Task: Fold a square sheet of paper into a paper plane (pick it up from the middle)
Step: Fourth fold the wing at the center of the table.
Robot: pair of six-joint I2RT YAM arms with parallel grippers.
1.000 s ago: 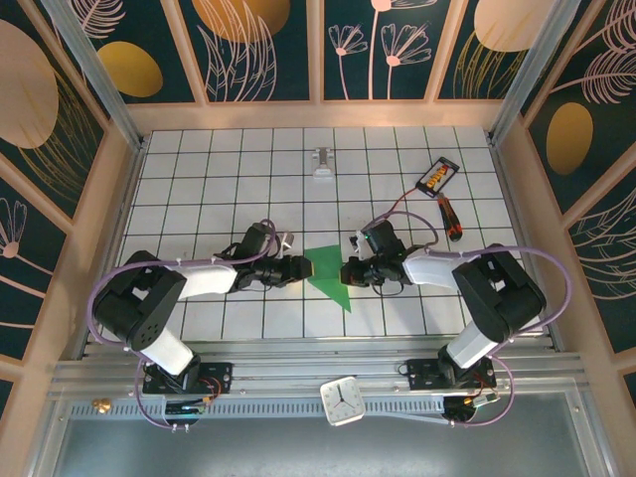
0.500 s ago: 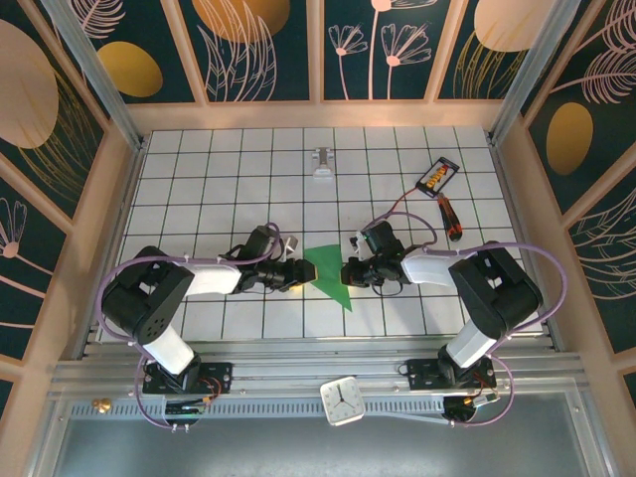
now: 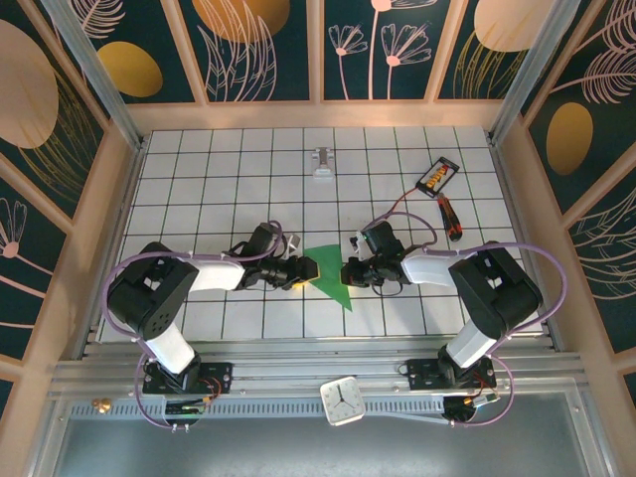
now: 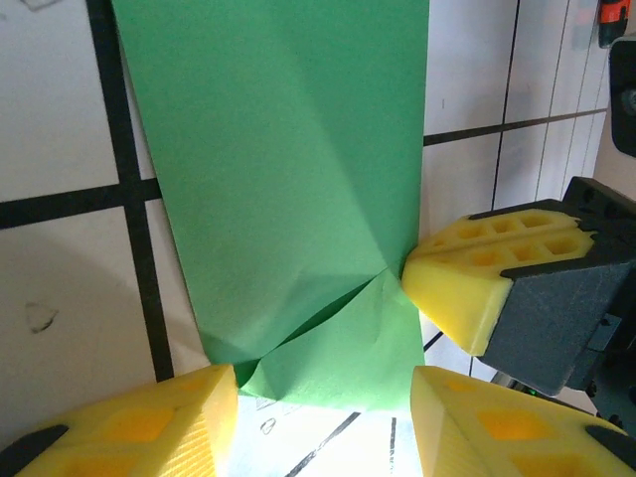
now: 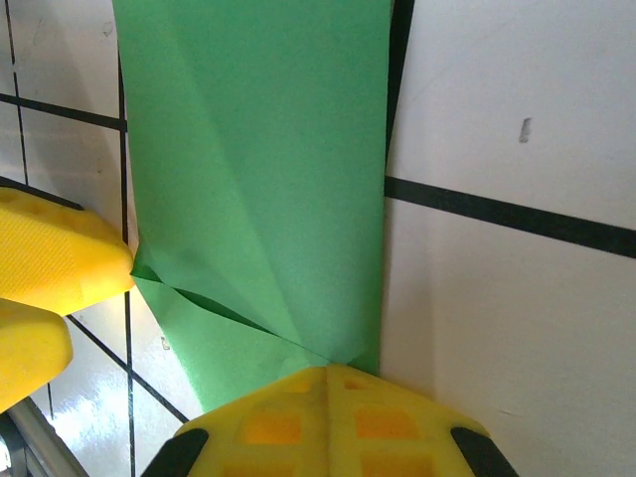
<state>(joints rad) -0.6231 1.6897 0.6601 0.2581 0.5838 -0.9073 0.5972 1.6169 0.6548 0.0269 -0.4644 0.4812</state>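
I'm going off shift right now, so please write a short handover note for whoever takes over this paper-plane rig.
Left pincer: open, fingers either side of a folded corner of the bright green paper sheet, which lies on the white tiled table.
Right pincer: shut, tips at the sheet's opposite edge.
Done: sheet partly folded, diagonal creases showing.
To do: remaining folds; no finished plane yet.

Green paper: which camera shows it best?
Left wrist camera: the green paper looks big, with creases and folded corner clear. Right wrist camera is close too, with its near end covered. Top camera shows a small wedge.
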